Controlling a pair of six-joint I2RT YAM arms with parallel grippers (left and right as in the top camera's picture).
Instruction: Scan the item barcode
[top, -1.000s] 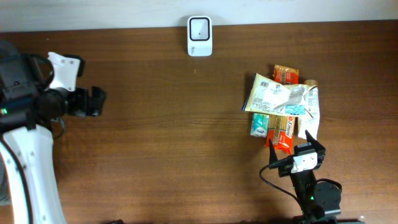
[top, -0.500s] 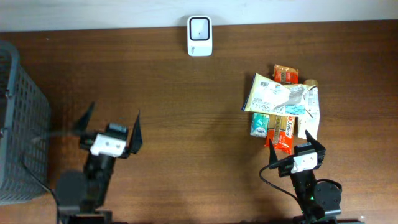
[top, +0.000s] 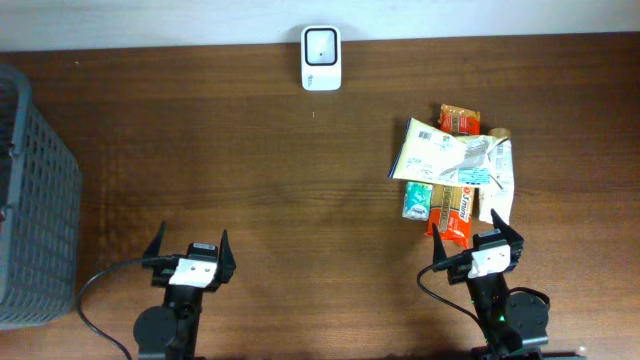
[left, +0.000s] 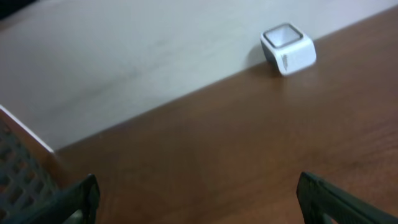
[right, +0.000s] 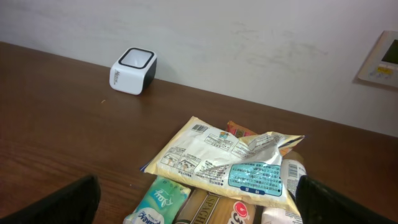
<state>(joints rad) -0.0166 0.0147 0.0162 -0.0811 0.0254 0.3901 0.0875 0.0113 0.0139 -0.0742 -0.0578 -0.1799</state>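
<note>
A white barcode scanner (top: 321, 57) stands at the table's far edge, also visible in the left wrist view (left: 288, 48) and the right wrist view (right: 132, 70). The items lie piled at the right: a cream printed packet (top: 445, 155) (right: 230, 162) on top, with a green tissue pack (top: 417, 200) (right: 158, 202), an orange spaghetti pack (top: 455, 212) and an orange snack (top: 459, 120) under it. My right gripper (top: 478, 247) (right: 199, 186) is open just in front of the pile, holding nothing. Open and empty over bare wood at the front left is my left gripper (top: 190, 245) (left: 198, 186).
A grey mesh basket (top: 35, 200) (left: 18, 180) stands at the table's left edge. A white wall runs behind the scanner. A white wall panel (right: 380, 59) shows at the far right in the right wrist view.
The left arm has swung from the far left over the basket down to the front left of the table, uncovering the basket. The right arm and the pile have not moved.
</note>
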